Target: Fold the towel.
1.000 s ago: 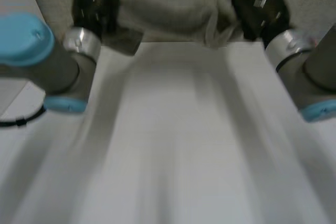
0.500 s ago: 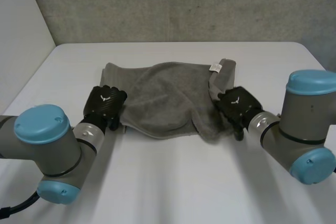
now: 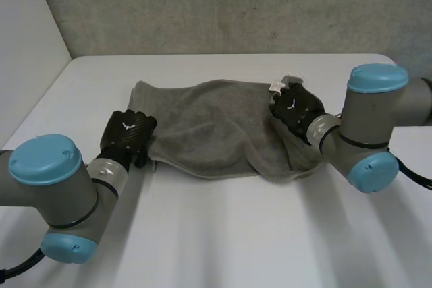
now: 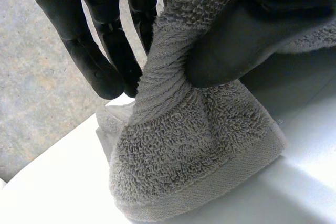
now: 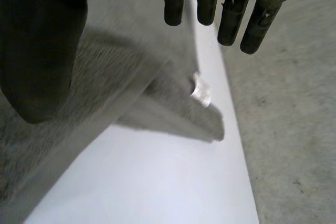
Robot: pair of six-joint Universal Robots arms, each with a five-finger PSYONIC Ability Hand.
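Left side first: the left hand (image 3: 128,134) is at about 8 o'clock of the towel (image 3: 209,126), clamped on its near-left corner. Its wrist view has a wad of terry squeezed between thumb and fingers, with the rest of the corner drooping onto the table (image 3: 223,234). The towel lies rumpled across the middle of the table, partly doubled over, so not a neat fold yet. At roughly 3 o'clock the right hand (image 3: 295,107) sits on the towel's right end, just beside the little white tag (image 3: 275,87). Honestly can't tell if it has hold of the cloth or is only resting there.

My worry: if the right side has no real grip and the left lifts or pulls, the cloth would probably drag and twist toward 9 o'clock and the fold comes out skewed. The left pinch is also on a bunch, not a flat edge, so that corner could slip out or land lumpy.

Versus half a second back: the right hand has gone from the near-right corner up toward 12 o'clock, next to the tag. The left hand is on the same corner, nudged a touch toward 9.
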